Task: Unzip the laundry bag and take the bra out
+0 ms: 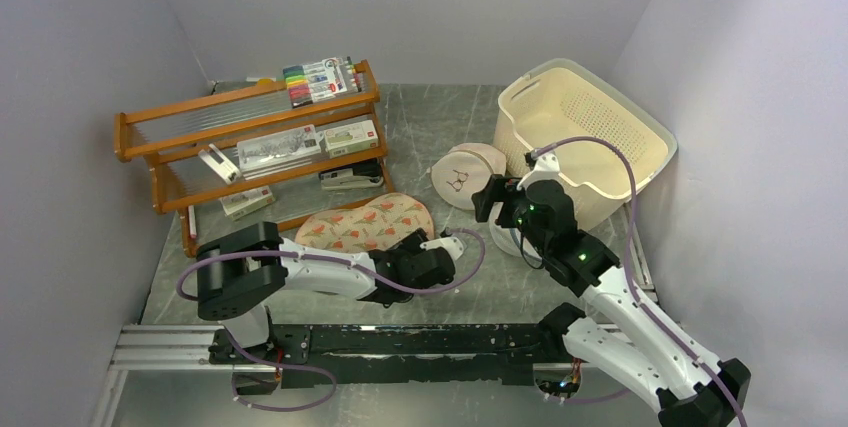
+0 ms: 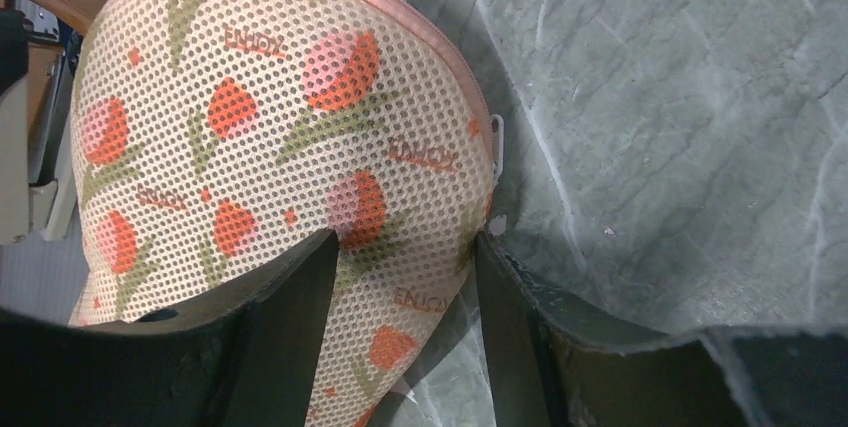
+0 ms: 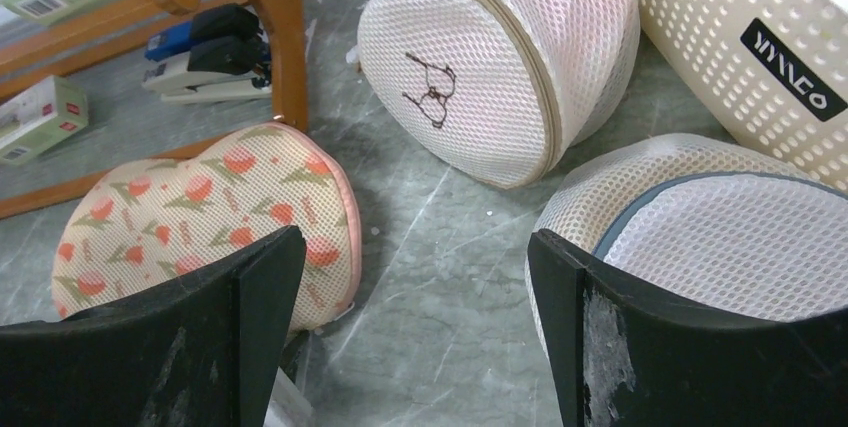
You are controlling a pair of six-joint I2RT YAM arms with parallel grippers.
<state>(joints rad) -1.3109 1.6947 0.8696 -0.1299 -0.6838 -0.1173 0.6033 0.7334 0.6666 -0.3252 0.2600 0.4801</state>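
We see the left end effector (image 2: 405, 247), arm stretched low, parted astride one end of the laundry bag (image 1: 365, 224). The right end effector (image 3: 415, 247) hovers, spread wide.

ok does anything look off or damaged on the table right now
Nothing spilled or broken. Two small oddities: the round bag with the bra drawing stands tipped on its edge beside the basket rather than lying flat, and the right gripper has white scuffs on a finger pad.
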